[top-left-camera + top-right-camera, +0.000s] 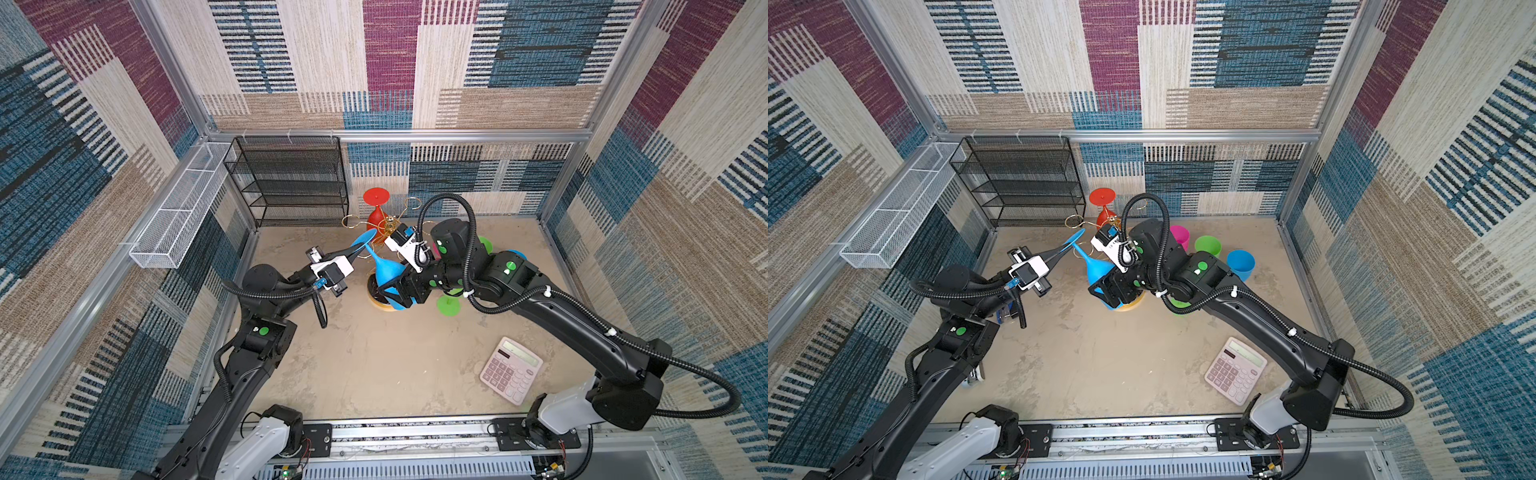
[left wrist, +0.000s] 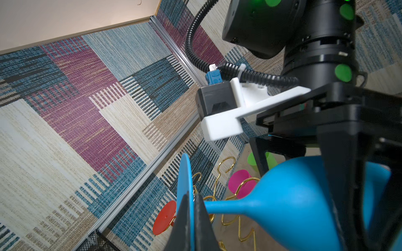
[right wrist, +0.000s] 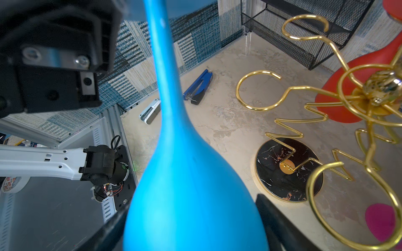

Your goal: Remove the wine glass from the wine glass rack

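We are looking at the blue wine glass (image 1: 388, 269), tilted between the two arms just beside the gold wine glass rack (image 1: 390, 226). Its bowl is high above the rack's round black base and its foot is pointing up toward the left arm. The left gripper (image 2: 192, 209) is pinching the edge of the flat foot, jaws drawn narrow on it. The right gripper (image 3: 191, 221) is straddling the bowl with its jaws standing wide, one on each side; we are not able to tell whether they are pressing it. In the right wrist view the stem is running apart from the gold loops. A red glass (image 1: 376, 199) is hanging upside down on the rack's far side, and a pink calculator (image 1: 511, 370) is lying near the right arm.
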Robot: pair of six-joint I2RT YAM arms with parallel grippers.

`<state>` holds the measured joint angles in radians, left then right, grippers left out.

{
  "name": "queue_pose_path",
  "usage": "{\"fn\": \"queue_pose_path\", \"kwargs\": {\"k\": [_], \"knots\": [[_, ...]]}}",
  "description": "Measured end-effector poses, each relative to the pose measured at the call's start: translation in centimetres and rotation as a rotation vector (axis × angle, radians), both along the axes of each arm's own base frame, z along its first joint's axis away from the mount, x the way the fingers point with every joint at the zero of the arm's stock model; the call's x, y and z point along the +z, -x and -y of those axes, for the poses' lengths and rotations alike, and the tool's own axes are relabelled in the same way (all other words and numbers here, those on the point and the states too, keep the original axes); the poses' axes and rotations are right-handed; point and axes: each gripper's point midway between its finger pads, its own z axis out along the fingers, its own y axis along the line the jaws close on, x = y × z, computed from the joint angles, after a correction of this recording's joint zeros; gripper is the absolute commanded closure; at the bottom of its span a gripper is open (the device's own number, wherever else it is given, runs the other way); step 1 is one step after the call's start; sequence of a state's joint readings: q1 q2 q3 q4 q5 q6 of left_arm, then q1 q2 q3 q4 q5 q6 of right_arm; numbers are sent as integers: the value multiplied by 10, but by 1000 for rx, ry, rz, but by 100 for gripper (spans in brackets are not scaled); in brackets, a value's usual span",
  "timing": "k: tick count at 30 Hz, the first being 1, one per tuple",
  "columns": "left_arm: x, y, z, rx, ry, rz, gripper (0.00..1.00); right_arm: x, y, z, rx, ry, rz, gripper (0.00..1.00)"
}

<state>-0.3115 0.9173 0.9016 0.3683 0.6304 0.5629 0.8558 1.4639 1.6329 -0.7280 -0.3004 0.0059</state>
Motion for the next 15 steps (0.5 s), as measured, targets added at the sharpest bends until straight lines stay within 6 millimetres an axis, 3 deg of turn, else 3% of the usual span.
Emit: {"fn": "queue_pose_path", "kwargs": {"k": [5,9,12,15], "knots": [[12,-7,-13,77,92,-113,100,27,4,5,-3,-86,67,1],[19,-16,-32,170,227,-307,100,60,10,25,-31,-206,167,1],[12,-24,-44,226,341,-507,100,87,18,47,-60,-326,284,1],[-7,-30,-47,223,455,-748,100,98,26,66,-79,-418,402,1]]}}
